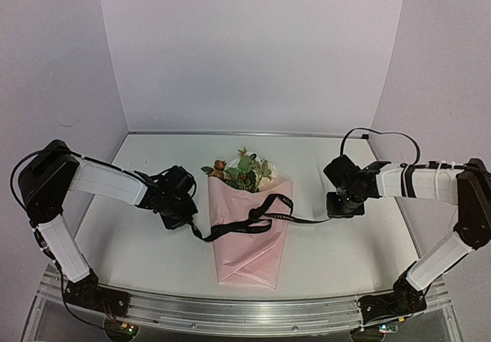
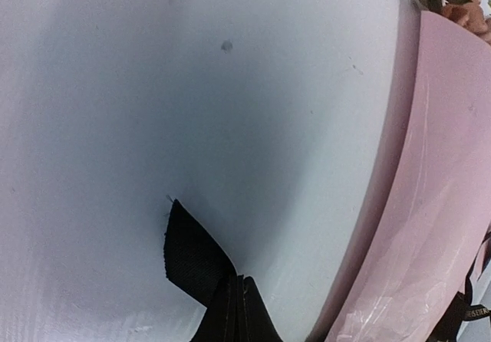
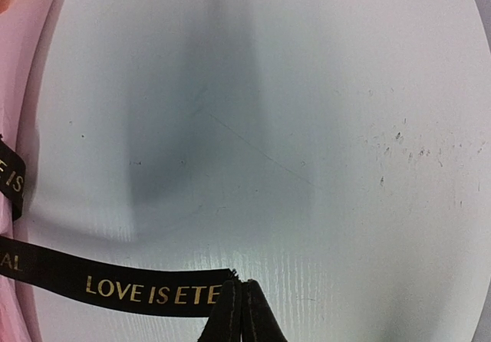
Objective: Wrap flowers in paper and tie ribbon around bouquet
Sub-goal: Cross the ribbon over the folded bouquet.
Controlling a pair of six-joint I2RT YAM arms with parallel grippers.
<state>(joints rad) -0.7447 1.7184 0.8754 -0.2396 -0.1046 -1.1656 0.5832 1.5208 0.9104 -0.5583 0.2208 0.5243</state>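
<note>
On the table [image 1: 153, 258], centre: the bouquet [image 1: 247, 246] lies flat with its narrow end toward the arms. The flowers [image 1: 244, 172] show at the far, wide end of the paper [image 2: 449, 166] cone.
Ribbon [image 1: 265, 218]: crosses the cone about its middle, with a crossing or loose loop on top. One tail runs out to each side.
Left gripper [image 2: 235, 292]: pinched tight on the left tail, with a short cut end sticking out past the fingers, near the paper's edge.
Right gripper [image 3: 238, 296]: pinched tight on the right tail near its lettered end, apart from the cone.
Step in hand: tying. The wrapping looks done, and both tails are held ready for a pull.
Knot: whether it is finished cannot be told from above; the crossing looks slack.
Next move calls for: probably an even outward pull by both arms, low over the table, so the crossing cinches down without dragging the cone sideways.
Risk: the thin ribbon may slip through a pinch, and an uneven pull would slide the bouquet or crumple the paper.
</note>
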